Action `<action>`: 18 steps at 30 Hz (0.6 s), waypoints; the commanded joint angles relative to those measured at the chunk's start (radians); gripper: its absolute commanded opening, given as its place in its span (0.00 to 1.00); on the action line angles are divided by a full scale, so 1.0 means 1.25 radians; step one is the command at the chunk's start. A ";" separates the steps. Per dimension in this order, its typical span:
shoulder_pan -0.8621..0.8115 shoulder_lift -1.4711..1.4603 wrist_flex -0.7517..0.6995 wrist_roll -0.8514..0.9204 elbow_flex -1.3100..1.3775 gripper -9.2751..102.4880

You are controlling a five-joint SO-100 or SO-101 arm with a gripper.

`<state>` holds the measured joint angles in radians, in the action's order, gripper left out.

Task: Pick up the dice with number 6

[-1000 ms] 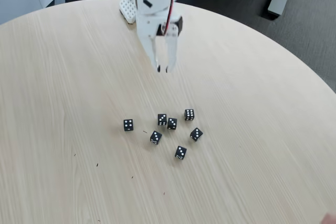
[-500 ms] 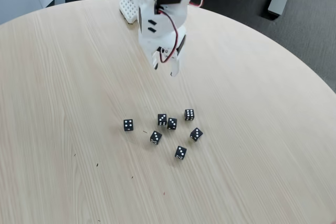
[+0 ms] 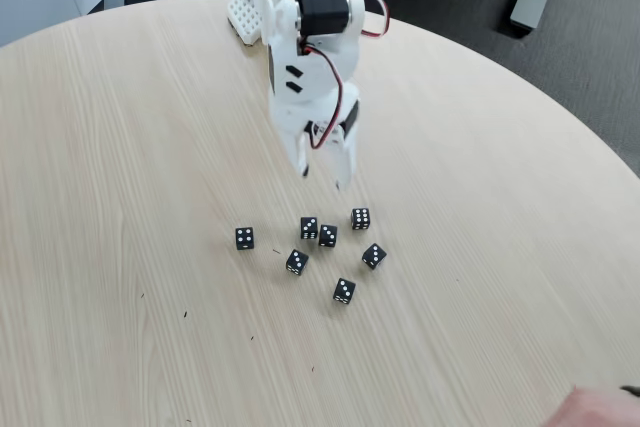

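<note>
Gripper (image 3: 323, 176) fingers apart, above dice cluster, dice with number 6 (image 3: 360, 218) at cluster's far side, mid table (image 3: 120, 147).

You see a white plastic arm (image 3: 300, 37) in the fixed view. A black boxy motor (image 3: 322, 7) sits near its top, with a row of tiny holes on the white plate above it. A thin red wire (image 3: 340, 87) loops out from the motor and runs down the side with a dark wire next to it. Two small black slots mark the white shell. The gripper (image 3: 324, 175) has two white pointed fingers (image 3: 302, 155), like a beak.
</note>
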<state>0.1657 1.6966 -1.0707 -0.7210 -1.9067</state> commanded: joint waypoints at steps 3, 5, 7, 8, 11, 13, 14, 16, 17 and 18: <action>-0.006 0.001 0.097 0.016 0.012 0.25; -0.006 -0.005 0.115 0.025 0.011 0.25; -0.006 -0.039 0.121 0.034 0.012 0.26; -0.006 -0.063 0.125 0.032 0.012 0.26; -0.006 -0.139 0.131 0.017 0.022 0.26; -0.006 -0.174 0.131 0.016 0.023 0.26; -0.006 -0.188 0.131 0.020 0.023 0.27; -0.006 -0.201 0.131 0.025 0.023 0.27; -0.006 -0.201 0.131 0.020 0.023 0.27; -0.006 -0.201 0.131 0.010 0.023 0.27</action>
<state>0.1687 1.4450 -0.9127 -0.6949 -1.9037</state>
